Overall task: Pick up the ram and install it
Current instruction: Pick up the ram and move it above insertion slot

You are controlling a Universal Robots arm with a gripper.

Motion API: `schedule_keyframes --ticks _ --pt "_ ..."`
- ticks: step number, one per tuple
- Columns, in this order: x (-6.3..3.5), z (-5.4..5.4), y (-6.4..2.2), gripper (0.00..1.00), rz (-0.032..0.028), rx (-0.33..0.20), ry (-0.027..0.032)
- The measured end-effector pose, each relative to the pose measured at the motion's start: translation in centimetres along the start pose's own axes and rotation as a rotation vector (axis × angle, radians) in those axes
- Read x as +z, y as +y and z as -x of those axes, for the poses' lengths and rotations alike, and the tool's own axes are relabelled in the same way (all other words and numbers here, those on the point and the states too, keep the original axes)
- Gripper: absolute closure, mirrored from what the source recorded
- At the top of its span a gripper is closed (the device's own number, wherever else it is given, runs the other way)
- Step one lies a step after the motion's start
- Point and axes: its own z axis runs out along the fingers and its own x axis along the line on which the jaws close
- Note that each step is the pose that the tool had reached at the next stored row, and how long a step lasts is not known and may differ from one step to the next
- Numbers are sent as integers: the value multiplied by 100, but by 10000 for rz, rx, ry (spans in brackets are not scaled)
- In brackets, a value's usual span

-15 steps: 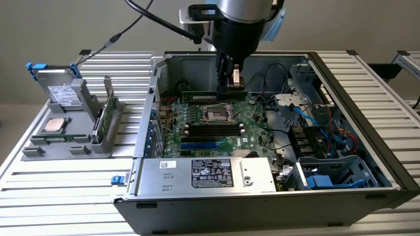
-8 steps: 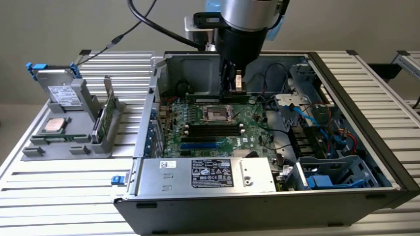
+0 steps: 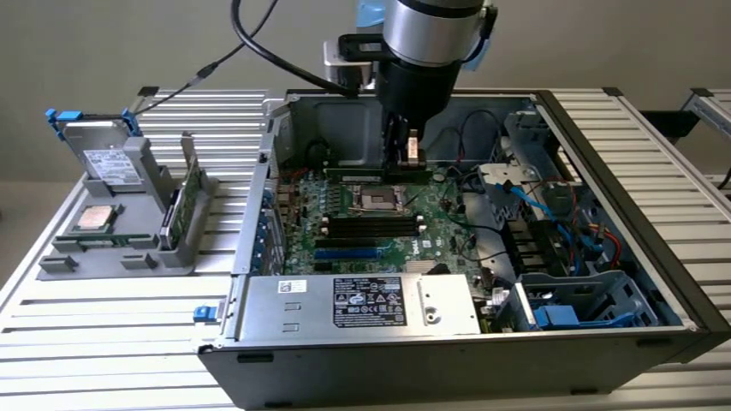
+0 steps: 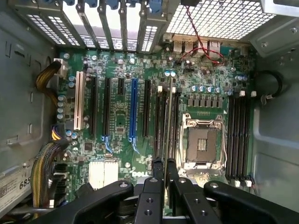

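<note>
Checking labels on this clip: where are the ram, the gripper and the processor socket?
ram (image 3: 356, 174), exterior view, on the part clear of the gripper.
gripper (image 4: 164, 164), wrist view, between its fingertips.
socket (image 4: 200, 142), wrist view, its middle.

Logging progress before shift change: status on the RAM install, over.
Gripper shut on slim dark-green ram strip. Low over black motherboard slots beside empty silver processor socket. No obstruction seen.
</note>
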Motion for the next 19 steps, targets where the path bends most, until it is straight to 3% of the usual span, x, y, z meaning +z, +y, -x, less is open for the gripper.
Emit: schedule_keyframes --ticks 4,12,14,17,19 --pt "58 40 -8 86 0 22 65" --pt "161 169 -32 86 6 40 259" --pt "180 202 -39 86 10 48 364" --pt "203 229 -43 86 18 66 595" --pt "217 229 -44 86 20 70 681"
